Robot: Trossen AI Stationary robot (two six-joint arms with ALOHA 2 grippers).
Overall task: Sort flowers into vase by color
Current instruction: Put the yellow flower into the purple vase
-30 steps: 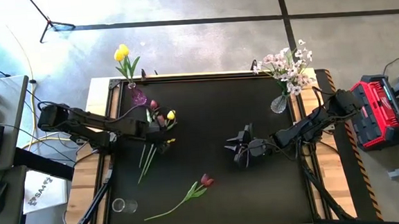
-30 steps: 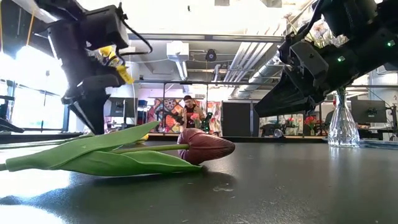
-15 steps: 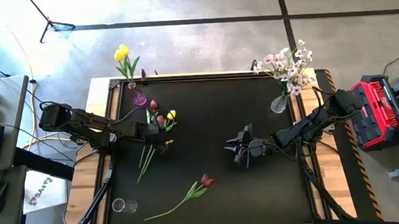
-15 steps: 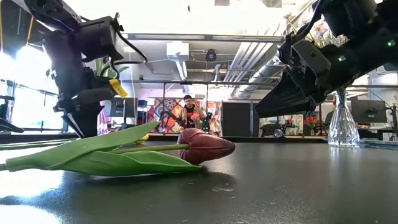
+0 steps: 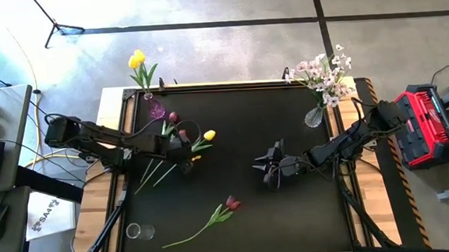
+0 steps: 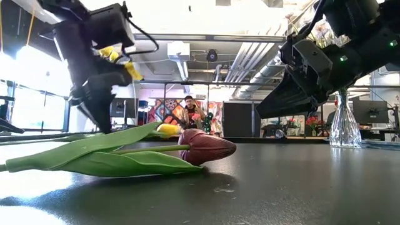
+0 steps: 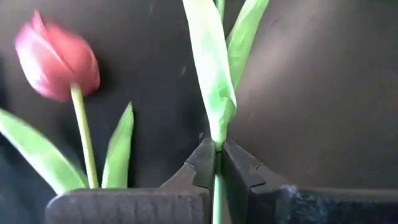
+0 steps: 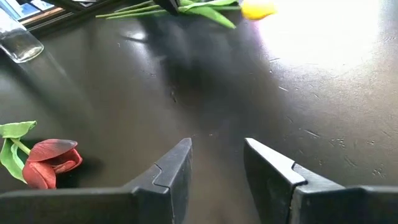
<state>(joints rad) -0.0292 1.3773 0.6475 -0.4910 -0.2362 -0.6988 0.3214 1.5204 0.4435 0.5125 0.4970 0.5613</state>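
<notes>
A: Yellow tulip (image 5: 209,135) noted left of table centre, its stem pinched in the left gripper (image 5: 183,146). Bloom is turned toward mid-table; stem trails back toward the left edge alongside another loose stem.

B: Other flowers?

A: Two dark red tulips (image 5: 174,118) are seen just beside that gripper, on its far side. A third red tulip (image 5: 231,203) lies alone near the front edge, well apart. Two yellow tulips stand in the purple vase (image 5: 155,108) at the far left corner; pink-white blossoms (image 5: 323,73) fill the clear vase (image 5: 314,116) at the far right. A glass (image 5: 134,231) lies at the front left corner.

B: How should the step be done well?

A: Judged: the stem should be lifted clear of the neighbouring stems, swung upright, and its cut end lowered into the purple vase with the yellows. A narrow neck is to be expected, so a slow descent is advised; the vase could be tipped by a sideways push.

B: Fingers?

A: On the left wrist view the fingertips (image 7: 202,163) are pressed together on the green stem, just below a leaf. The right gripper (image 5: 272,172) waits low over mid-table, fingers (image 8: 176,168) partly spread, nothing held or touched.
</notes>
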